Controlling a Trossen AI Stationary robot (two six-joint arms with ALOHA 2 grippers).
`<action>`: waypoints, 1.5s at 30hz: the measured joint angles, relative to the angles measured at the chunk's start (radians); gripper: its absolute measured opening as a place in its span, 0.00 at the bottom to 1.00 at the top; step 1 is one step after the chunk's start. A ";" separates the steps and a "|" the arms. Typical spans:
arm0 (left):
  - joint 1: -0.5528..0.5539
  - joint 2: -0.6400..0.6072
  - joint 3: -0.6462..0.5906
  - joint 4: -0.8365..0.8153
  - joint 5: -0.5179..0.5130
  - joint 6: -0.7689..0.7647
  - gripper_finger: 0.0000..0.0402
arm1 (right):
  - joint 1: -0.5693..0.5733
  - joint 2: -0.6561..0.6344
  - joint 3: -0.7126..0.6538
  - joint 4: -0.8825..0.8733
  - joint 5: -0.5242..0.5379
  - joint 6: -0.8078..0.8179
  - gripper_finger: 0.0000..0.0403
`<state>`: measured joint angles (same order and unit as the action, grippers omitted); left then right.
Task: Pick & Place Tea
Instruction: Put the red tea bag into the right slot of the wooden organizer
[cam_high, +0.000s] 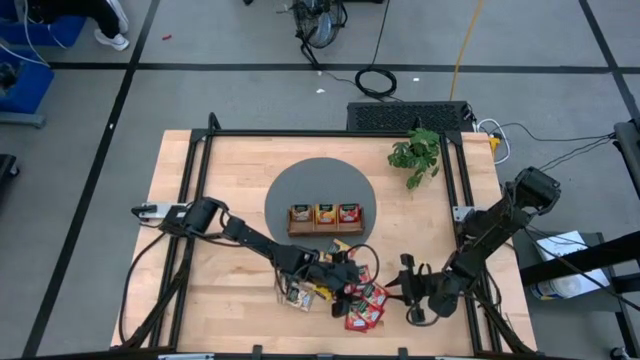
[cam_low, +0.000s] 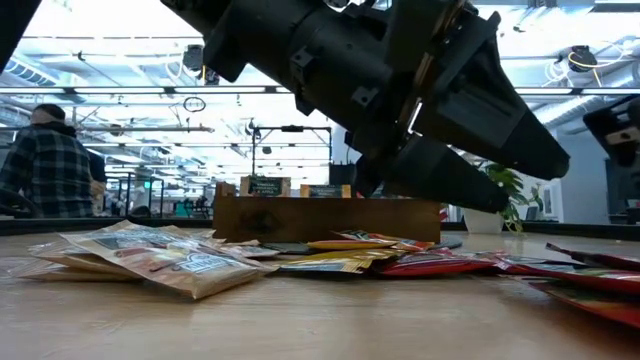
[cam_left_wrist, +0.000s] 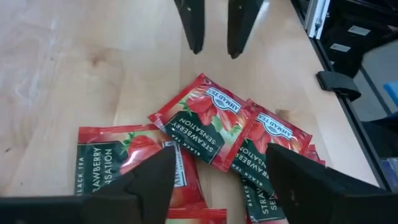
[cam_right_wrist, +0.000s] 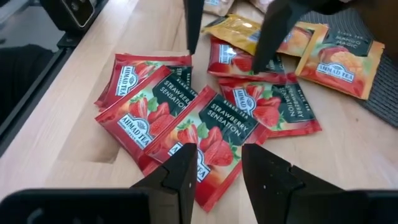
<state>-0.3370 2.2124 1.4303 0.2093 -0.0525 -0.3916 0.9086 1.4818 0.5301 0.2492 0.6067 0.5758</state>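
Left gripper (cam_high: 345, 272), jaws released and empty, and right gripper (cam_high: 405, 285), jaws parted and empty, flank the tea (cam_high: 362, 300) heaped near the desk (cam_high: 200, 300)'s front edge; overlapping sachets risk a double pick or slipping free.

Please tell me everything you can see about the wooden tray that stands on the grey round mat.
The wooden tray is a long brown box with three compartments in a row. It stands level near the middle of the grey round mat, behind the loose pile of tea sachets. Each compartment already holds sachets standing upright, with labels facing forward. No gripper touches it. In the low view its plain front wall faces the camera.
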 joint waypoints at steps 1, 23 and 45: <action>0.002 0.000 0.000 0.001 0.000 0.000 0.65 | 0.000 0.000 0.000 -0.001 0.000 -0.011 0.29; 0.007 0.000 0.000 -0.007 0.003 0.012 0.67 | 0.005 0.001 -0.084 0.053 -0.018 0.023 0.22; 0.023 0.001 0.000 -0.051 -0.001 -0.160 0.67 | 0.025 0.059 -0.082 0.199 -0.101 -0.159 0.00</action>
<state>-0.3140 2.2131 1.4303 0.1580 -0.0534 -0.5514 0.9339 1.5405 0.4477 0.4481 0.5058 0.4168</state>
